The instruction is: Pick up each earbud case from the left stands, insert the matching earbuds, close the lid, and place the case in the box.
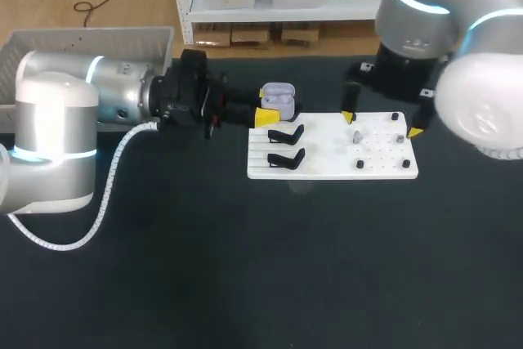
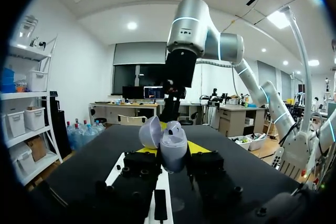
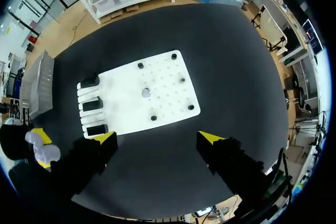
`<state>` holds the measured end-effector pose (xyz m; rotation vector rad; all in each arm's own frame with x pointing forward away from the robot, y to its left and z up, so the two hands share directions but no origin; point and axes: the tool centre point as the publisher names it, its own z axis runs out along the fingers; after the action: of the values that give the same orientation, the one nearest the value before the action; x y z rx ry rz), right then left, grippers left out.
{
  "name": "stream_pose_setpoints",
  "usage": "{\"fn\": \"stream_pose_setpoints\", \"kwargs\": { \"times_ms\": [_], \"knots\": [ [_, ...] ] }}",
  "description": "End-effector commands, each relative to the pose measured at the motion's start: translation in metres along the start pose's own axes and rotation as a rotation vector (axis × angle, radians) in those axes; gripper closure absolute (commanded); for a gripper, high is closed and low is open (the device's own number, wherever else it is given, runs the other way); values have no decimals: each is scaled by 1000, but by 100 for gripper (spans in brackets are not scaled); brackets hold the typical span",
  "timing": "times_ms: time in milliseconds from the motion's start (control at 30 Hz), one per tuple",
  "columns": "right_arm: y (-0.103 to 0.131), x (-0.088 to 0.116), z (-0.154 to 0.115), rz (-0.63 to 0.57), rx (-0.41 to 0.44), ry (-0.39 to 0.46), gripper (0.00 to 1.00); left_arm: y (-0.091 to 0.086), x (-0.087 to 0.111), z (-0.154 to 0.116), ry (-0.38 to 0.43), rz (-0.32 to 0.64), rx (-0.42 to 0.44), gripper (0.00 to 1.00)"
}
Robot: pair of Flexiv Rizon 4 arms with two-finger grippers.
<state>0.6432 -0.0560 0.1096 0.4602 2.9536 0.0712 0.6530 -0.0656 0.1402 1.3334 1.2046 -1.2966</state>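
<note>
The dark table [image 1: 245, 267] carries everything. My left arm [image 1: 65, 136] comes in from the left edge and lies stretched out low toward the middle of the table. My right arm [image 1: 425, 30] comes in from the far right corner and points straight down. A pale grey box [image 1: 82, 42] with holed walls stands at the far left corner of the table. A white board [image 1: 327, 165] lies flat a little right of the middle, nearer to the far edge than to the near one. The right gripper [image 1: 382, 124] hangs above the right half of this board with its fingers spread wide and nothing between them. The left gripper [image 1: 274, 108] is at the far left corner of the board, and its two yellow tips press from both sides on the earbud case [image 1: 278, 97]. The case is light purple, its lid stands open, and it is held above the board and does not touch it. Black stands [image 1: 286, 134] sit in a row along the left end of the board; the two that show in the head view are empty. Some small black pegs [image 1: 359, 164] stand on the right half of the board. Between them lie two small grey pieces [image 1: 357, 136], too small to tell what they are.
</note>
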Motion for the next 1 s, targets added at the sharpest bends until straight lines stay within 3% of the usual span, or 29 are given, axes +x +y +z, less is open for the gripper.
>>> {"fn": "stream_pose_setpoints", "kwargs": {
  "times_ms": [33, 267, 1000],
  "knots": [
    [11, -13, 21, 3, 14, 26, 0, 1, 0, 0, 1, 0, 3, 100],
    [6, -22, 43, 38, -3, 46, 0, 1, 0, 0, 1, 0, 3, 100],
    [4, -24, 44, 51, -24, 54, 0, 1, 0, 0, 1, 0, 3, 100]
  ]
}}
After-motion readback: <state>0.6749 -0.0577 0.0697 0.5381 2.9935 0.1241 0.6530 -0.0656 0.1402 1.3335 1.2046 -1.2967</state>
